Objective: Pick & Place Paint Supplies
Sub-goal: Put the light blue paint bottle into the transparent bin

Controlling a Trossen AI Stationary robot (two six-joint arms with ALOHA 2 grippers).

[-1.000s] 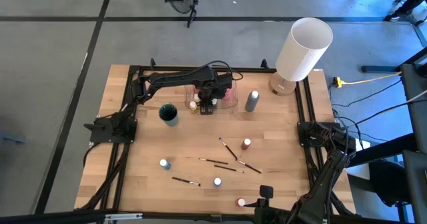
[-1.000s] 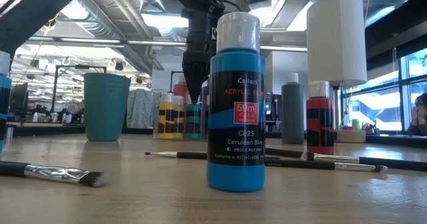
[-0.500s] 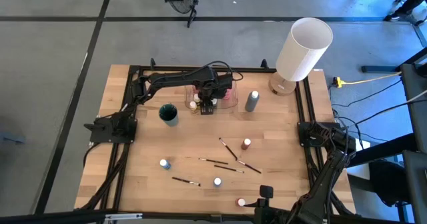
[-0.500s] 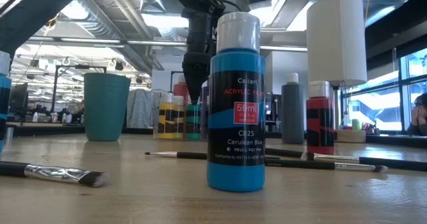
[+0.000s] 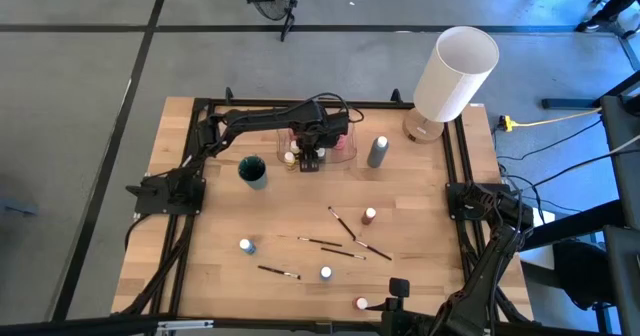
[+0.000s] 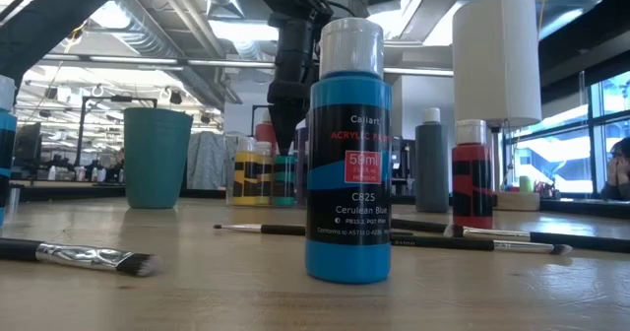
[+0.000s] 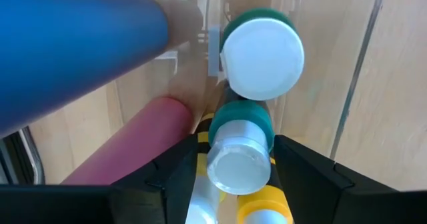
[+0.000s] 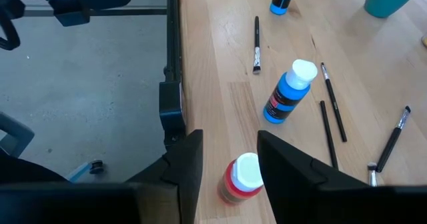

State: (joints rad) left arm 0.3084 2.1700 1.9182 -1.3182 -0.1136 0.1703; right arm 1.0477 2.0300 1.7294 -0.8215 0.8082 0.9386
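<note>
Loose on the wooden surface [image 5: 200, 276]: five bottles – two blue [image 5: 246, 245], two red [image 5: 370, 216], one grey [image 5: 377, 151] – and what counts as five thin paintbrushes [image 5: 343, 222]. One teal cup [image 5: 253, 171], one white lamp [image 5: 455, 73] at the far right corner.

Readable on the nearest blue bottle [image 6: 349, 154] in the low view: "Caliart", "ACRYLIC", "59ml", "C825", "Cerulean Blue".

Left gripper [image 5: 310, 161] down in a clear container [image 5: 347, 154] at the far side, jaws spread to either side of a white-capped green bottle [image 7: 239, 164] – nothing clamped. Beside it in there, a second green bottle [image 7: 262, 54], a yellow [image 7: 263, 207] and a pink one [image 7: 133, 151].

Right gripper [image 8: 228, 141] at the near edge above a red bottle [image 8: 243, 177], jaws moderately parted, holding nothing.
</note>
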